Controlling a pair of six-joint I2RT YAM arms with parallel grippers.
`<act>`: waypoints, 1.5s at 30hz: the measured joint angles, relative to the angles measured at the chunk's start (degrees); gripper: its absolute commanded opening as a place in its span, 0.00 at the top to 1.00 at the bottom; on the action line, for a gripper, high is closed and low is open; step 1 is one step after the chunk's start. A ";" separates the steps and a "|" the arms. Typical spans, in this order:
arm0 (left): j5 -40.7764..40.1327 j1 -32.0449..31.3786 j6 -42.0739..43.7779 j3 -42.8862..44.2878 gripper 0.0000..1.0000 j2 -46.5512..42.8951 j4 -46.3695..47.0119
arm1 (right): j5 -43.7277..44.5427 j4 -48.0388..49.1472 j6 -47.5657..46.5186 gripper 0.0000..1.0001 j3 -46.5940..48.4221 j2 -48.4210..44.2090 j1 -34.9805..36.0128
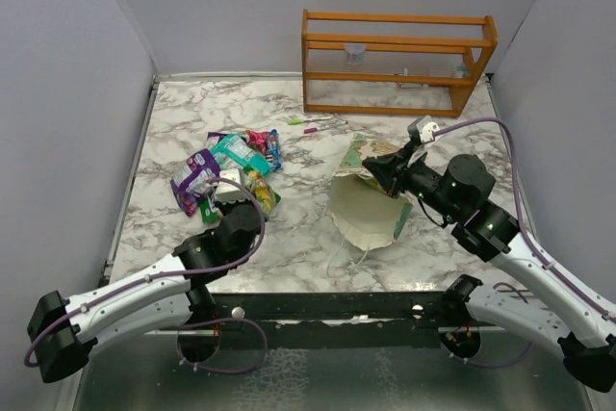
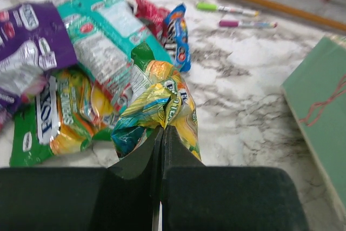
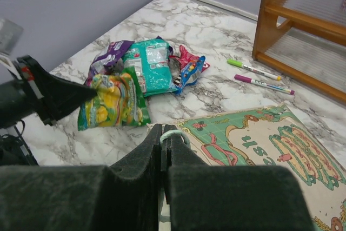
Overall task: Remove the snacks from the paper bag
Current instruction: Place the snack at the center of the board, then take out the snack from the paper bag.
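Note:
The snacks (image 1: 226,163) lie in a pile on the marble at the left: purple, teal, red, blue and yellow-green packets, also in the left wrist view (image 2: 81,52). My left gripper (image 1: 241,207) is shut on the edge of a yellow-green packet (image 2: 162,98) at the pile's near right side. The paper bag (image 1: 366,204) lies at the centre right with its pale mouth facing the near edge. My right gripper (image 1: 383,170) is shut on the bag's top edge at its string handle (image 3: 174,133). The bag's printed side (image 3: 265,144) shows past the jaws.
An orange wooden rack (image 1: 395,60) stands at the back right. A green pen and a pink pen (image 1: 316,123) lie in front of it, between the pile and the bag. Grey walls close in the table on three sides.

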 measured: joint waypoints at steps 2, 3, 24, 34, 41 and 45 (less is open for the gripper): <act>-0.07 0.15 -5.95 -0.04 0.61 3.02 -4.15 | -0.02 0.00 0.24 0.98 0.00 -0.13 0.00; -0.17 0.24 -8.92 -0.04 0.49 4.50 -6.84 | -0.02 -0.02 0.37 0.98 0.00 -0.31 0.00; 5.95 0.50 -5.01 6.21 0.01 -10.16 -5.62 | -0.07 -0.02 0.42 0.98 -0.04 -0.66 0.00; 45.16 0.48 5.51 5.79 0.07 2.51 17.44 | -0.07 0.00 0.39 0.98 -0.04 -0.28 0.00; 54.16 -9.22 6.01 6.84 0.12 19.39 27.39 | -0.11 0.00 0.42 0.98 -0.04 -0.09 0.00; 47.50 -18.93 10.03 11.30 0.15 27.17 26.12 | -0.13 0.00 0.42 0.98 -0.04 -0.13 0.00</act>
